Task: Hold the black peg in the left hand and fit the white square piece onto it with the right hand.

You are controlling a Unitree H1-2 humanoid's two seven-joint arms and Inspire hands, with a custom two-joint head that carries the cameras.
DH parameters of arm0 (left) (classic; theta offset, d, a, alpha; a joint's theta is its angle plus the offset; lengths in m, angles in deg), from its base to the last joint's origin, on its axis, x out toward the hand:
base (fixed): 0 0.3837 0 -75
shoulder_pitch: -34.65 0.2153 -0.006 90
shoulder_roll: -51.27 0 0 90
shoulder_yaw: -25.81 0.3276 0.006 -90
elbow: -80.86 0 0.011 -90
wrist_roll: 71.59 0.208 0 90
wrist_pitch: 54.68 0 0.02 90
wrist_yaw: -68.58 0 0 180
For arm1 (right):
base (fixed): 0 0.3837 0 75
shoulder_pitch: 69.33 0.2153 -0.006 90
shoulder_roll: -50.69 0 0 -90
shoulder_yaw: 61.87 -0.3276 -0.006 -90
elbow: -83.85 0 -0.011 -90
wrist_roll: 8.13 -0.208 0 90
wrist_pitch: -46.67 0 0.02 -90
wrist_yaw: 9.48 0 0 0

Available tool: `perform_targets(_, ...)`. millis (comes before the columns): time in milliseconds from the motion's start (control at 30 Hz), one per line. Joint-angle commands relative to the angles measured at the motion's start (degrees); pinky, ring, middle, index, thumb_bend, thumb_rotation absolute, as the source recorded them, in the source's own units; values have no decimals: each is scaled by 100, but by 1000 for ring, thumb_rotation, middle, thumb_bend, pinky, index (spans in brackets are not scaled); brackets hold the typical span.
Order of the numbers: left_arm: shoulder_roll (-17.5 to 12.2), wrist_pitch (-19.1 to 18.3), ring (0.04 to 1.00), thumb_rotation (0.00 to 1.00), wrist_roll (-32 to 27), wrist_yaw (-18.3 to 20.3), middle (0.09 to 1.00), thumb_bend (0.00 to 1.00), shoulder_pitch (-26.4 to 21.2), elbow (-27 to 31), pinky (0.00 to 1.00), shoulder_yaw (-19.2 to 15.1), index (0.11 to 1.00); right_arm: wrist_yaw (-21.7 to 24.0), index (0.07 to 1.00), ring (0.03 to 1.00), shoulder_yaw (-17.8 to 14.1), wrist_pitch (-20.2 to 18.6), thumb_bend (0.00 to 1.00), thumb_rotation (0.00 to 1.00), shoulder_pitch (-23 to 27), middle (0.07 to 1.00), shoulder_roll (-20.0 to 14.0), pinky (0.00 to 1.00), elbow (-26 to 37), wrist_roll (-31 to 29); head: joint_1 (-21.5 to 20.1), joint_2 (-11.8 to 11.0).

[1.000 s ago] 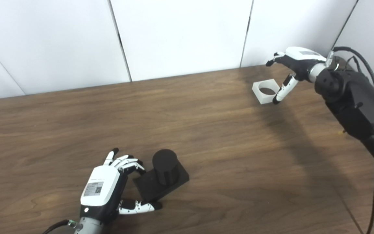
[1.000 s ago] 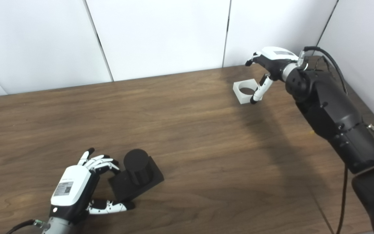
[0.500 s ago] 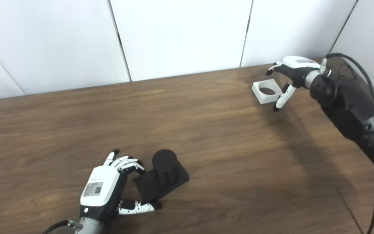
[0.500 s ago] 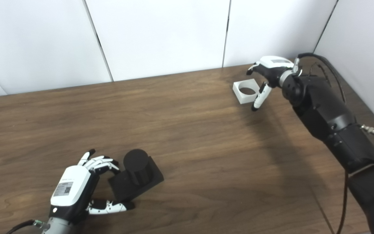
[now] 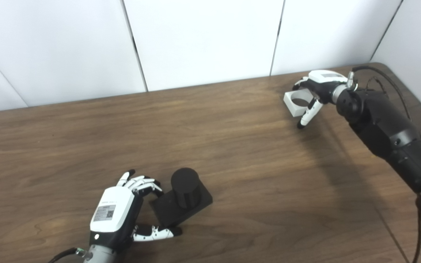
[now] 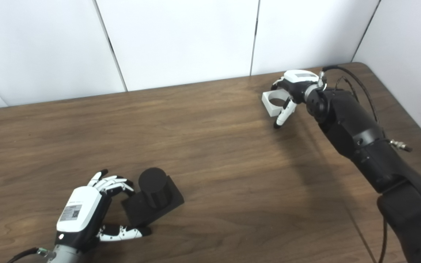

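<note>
The black peg (image 5: 185,185) stands upright on its oblong black base (image 5: 200,203) on the wooden table at the lower left. My left hand (image 5: 117,212) holds the base, with fingers on its left corner and the thumb along its front edge. The white square piece (image 5: 293,109), with a round hole, lies flat at the far right back. My right hand (image 5: 322,82) reaches over it, fingers spread behind it and the thumb (image 5: 307,115) pointing down past its front right side. I cannot see it pinched. The piece also shows in the right eye view (image 6: 268,108).
White wall panels (image 5: 203,40) stand right behind the table's back edge. The table's rounded right back corner (image 5: 391,67) is close to my right arm (image 5: 386,131), which has a cable looping above it. Bare wood (image 5: 254,160) lies between the two hands.
My right hand has come down and moved left, from above and right of the white piece to straddling it. The left hand, the peg and the white piece have not moved.
</note>
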Motion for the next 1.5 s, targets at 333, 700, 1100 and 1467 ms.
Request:
perform_targets(333,-128,-200,821,49,236,207,737,522,146,34,949,-6,486,-467,851,1000,-46,127,867,302,264,988,-66,1000,-188,74,53,15)
perform_targets(700,-146,-213,815,49,235,230,735,522,150,56,946,-12,486,-569,735,1000,-16,179,821,300,213,957,-153,1000,-161,140,33,35)
perform_targets(1100,-186,-247,802,49,224,342,732,522,147,99,925,-6,486,-611,694,1000,-31,275,824,288,164,942,-167,1000,-144,147,24,70)
perform_targets(1467,-184,-298,794,49,191,450,732,522,149,117,900,-22,486,-738,495,1000,-65,353,529,145,79,907,-125,1000,-126,99,75,100)
